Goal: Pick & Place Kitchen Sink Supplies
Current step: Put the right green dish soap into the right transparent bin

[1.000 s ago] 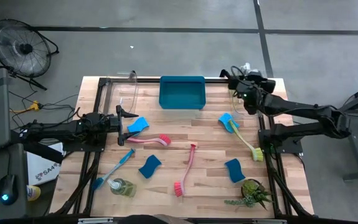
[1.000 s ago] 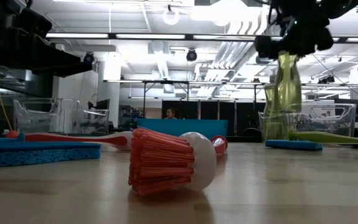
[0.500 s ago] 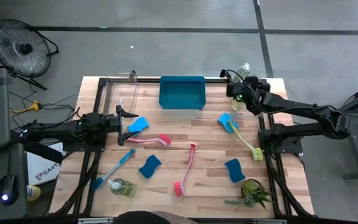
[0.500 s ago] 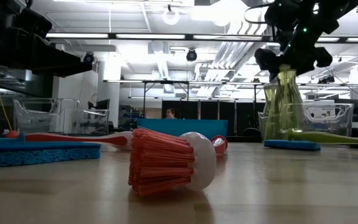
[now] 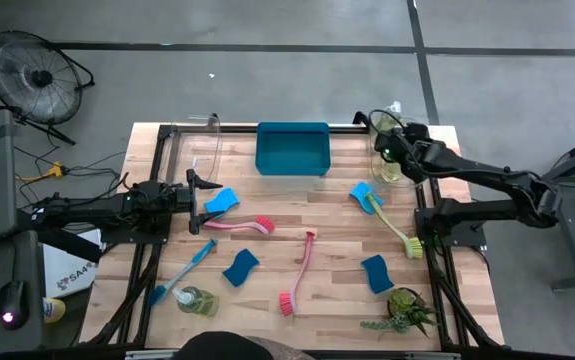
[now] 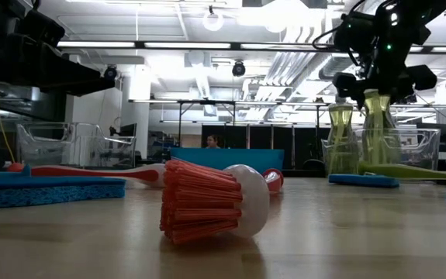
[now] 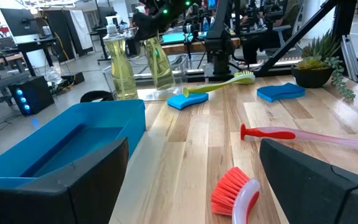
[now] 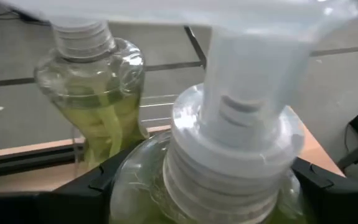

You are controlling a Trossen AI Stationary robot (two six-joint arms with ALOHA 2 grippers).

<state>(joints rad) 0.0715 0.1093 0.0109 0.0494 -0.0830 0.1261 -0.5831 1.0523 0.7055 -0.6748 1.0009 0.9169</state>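
Bottles of yellow-green liquid: one bottle [image 6: 378, 128] upright, long axis vertical, pump up, at upper right of the high view beside a second bottle [image 6: 341, 136]. Right gripper [image 6: 382, 81] clamped around that first bottle's neck, fingers dark at both sides in the right wrist view. Left gripper [image 5: 193, 199] at left centre, spread wide, holding nothing, beside a blue sponge [image 5: 221, 201]. Low view separates both bottles; high view shows blue tray [image 5: 292, 149] at upper centre.

Sponges [image 5: 221, 201]: four; dish brushes [image 5: 298, 272]: four; bottles [image 5: 196, 300]: three; tray [image 5: 292, 149]: one; plant [image 5: 402, 311]: one.
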